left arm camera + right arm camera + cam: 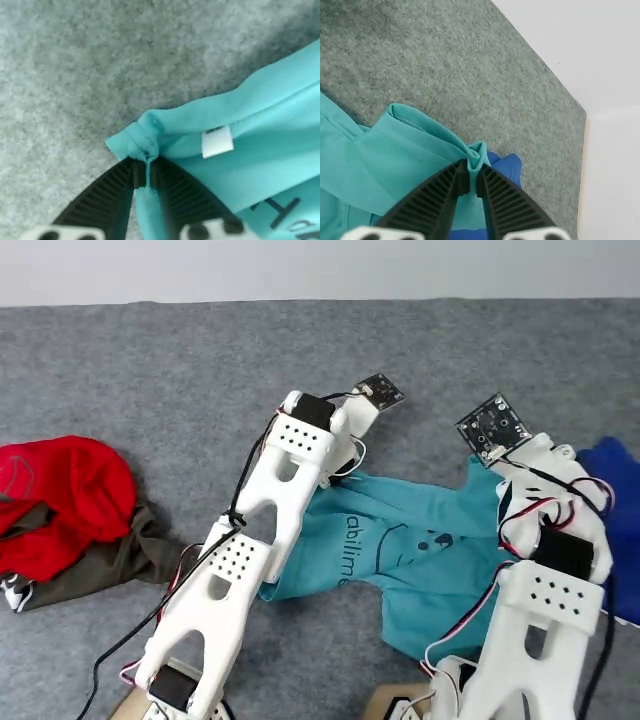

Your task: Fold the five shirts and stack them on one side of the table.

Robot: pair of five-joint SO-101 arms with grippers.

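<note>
Hold the left gripper (146, 172) as is, clamped fully shut on a bunched edge of the teal shirt (420, 560), spread over the near middle of the grey mat (200, 350). Likewise the right gripper (469, 175), pinched closed on a corner toward the mat's right edge. Draw both apart evenly, low over the mat, to flatten creases before folding. Avoid snagging the blue shirt (610, 475) at that right edge. Leave alone the red shirt (70, 490) at the mat's left edge

Scattered shirts (420, 550) on grey table (200, 360)
</note>
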